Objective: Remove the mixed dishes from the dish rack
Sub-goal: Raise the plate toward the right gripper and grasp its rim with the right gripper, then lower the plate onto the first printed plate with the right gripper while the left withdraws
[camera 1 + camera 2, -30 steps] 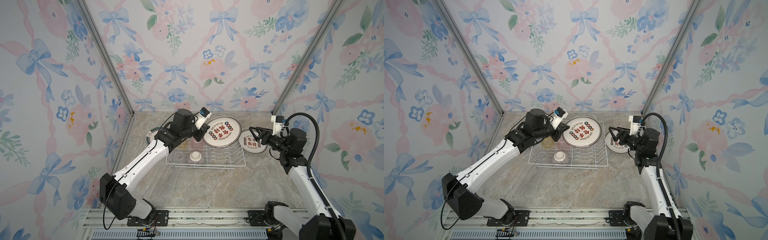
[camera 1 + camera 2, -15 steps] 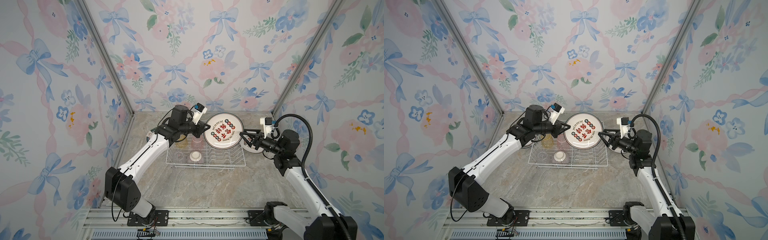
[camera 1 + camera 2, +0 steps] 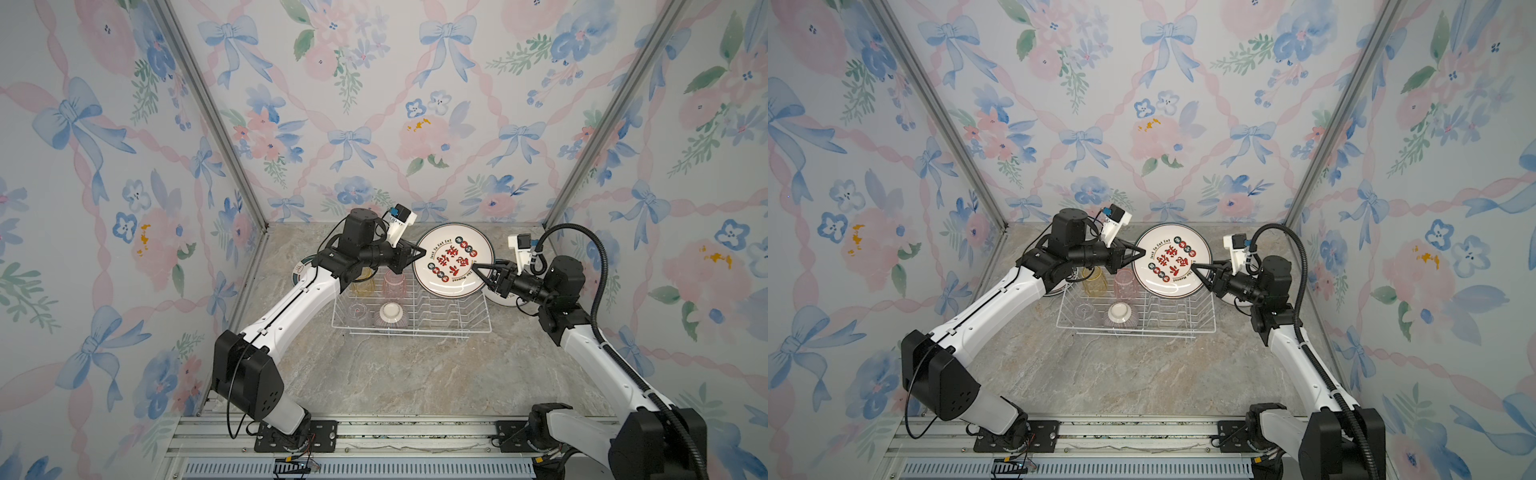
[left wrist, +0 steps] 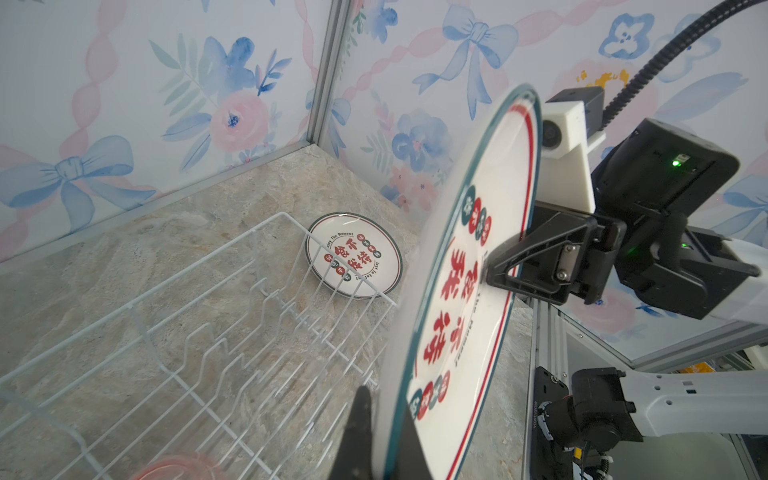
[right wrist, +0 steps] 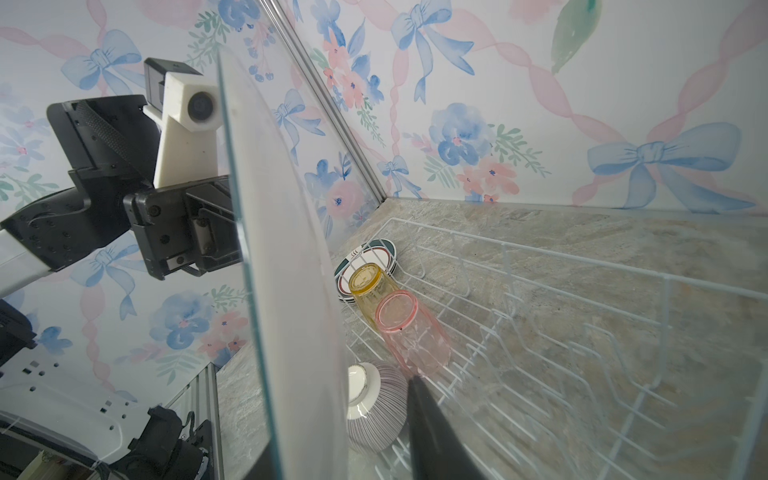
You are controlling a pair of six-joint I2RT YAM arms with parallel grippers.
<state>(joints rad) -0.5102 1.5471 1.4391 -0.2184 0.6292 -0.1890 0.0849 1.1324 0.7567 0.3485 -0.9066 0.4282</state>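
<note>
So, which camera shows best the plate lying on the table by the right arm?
The left wrist view: the plate shows nearly whole, on the table beyond the dish rack, lettering clear. In both top views only a sliver shows under the right pincer. The right wrist view misses it.

Three walls [image 3: 374, 104] papered with blue bows, pink ribbons and flowers enclose a beige marbled floor [image 3: 415, 374]. Metal posts [image 3: 208, 112] mark the far corners. A slotted rail [image 3: 415, 432], probably aluminium, runs along the near edge.
</note>
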